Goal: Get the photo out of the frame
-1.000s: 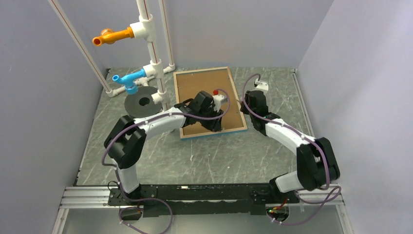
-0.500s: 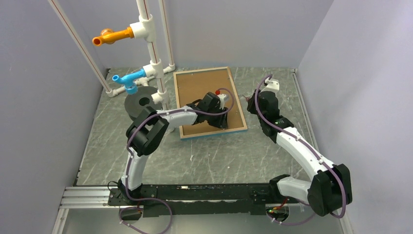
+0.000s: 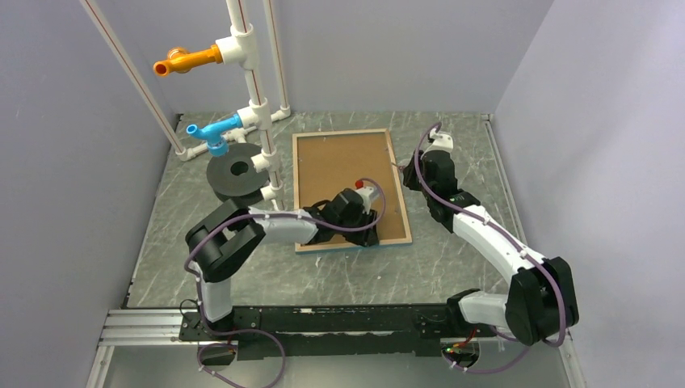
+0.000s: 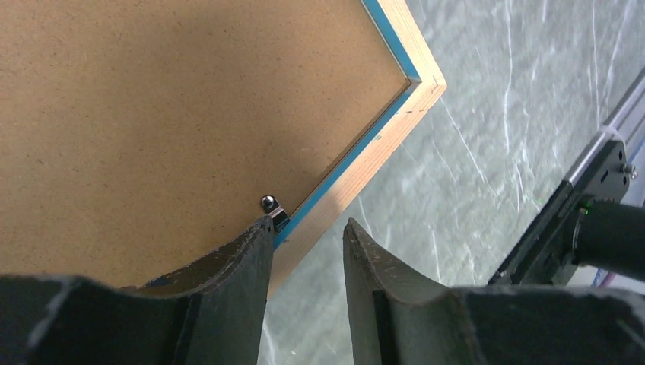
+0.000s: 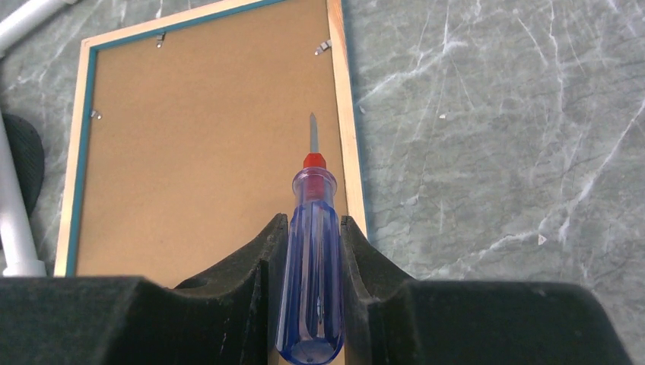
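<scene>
Table [image 3: 452, 259]: frame [image 4: 361, 163] slid nearer; L hand [image 4: 308, 228] released at near edge; R hand [image 5: 313, 224] clenching screwdriver [image 5: 310, 304].

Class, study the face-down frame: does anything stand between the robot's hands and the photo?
Yes. The backing board covers the frame's whole back, so the photo cannot be seen. Metal clips on the rim pin the board down. The left hand is open beside one; the right hand holds a screwdriver.
</scene>
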Controlling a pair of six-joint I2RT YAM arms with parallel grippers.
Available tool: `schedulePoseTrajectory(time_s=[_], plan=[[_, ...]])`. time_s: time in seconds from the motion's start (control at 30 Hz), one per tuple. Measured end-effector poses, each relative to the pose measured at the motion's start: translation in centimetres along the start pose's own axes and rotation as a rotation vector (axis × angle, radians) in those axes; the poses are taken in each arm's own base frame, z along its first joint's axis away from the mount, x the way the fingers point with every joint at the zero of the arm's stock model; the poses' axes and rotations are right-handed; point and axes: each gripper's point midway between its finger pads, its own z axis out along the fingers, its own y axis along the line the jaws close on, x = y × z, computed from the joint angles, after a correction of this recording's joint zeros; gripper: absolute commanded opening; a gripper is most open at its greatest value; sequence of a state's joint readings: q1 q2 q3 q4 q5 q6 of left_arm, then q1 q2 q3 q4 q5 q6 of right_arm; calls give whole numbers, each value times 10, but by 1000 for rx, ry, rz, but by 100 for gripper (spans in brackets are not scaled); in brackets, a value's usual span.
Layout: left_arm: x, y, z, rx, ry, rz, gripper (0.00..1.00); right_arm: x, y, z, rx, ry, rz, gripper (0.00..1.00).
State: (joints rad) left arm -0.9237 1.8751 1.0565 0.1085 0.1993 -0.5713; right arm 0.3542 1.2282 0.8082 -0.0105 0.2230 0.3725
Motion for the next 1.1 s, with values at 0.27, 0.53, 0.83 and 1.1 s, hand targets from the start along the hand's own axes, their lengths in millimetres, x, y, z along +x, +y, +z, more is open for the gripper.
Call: schedulePoseTrajectory(time_s=[0.27,0.53,0.83,1.1], plan=[[37,-20,-17,17,3,-23,40,7,2,10,-13,12,-15,0],[55,-32,-24,23,10,-37,40,40,-9,35,44,95,-38,0],[55,-31,-23,22,2,-40,39,40,-13,44,79,70,-38,0],[55,-31,-24,20,1,-40,38,38,-11,50,75,51,-33,0]])
